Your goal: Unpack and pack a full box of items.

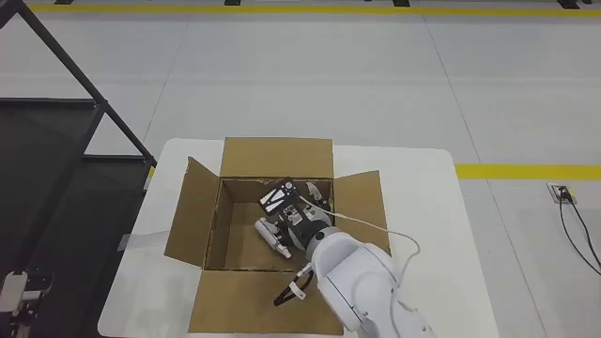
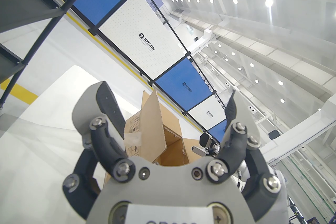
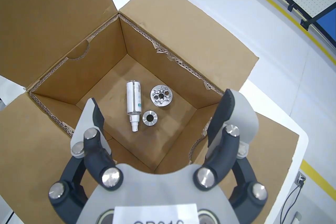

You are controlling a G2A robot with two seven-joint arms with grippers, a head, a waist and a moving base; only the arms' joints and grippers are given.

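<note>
An open cardboard box (image 1: 272, 160) stands on the white table (image 1: 441, 244), all flaps spread out. On its bottom lie a white pump bottle (image 3: 134, 101) on its side, a round metal disc with holes (image 3: 160, 95) and a small metal ring (image 3: 150, 118). My right gripper (image 3: 160, 100) hangs open above the box's opening (image 1: 289, 208), well over the items, with nothing between its fingers. My left gripper (image 2: 168, 91) is open and empty, tilted upward beside the table, with the box (image 2: 155, 128) beyond it.
A black metal rack (image 1: 66, 141) stands to the left of the table. The box takes up the table's middle; bare tabletop lies to its right (image 1: 432, 207). A white cable (image 1: 376, 230) runs along the right arm over the box's right flap.
</note>
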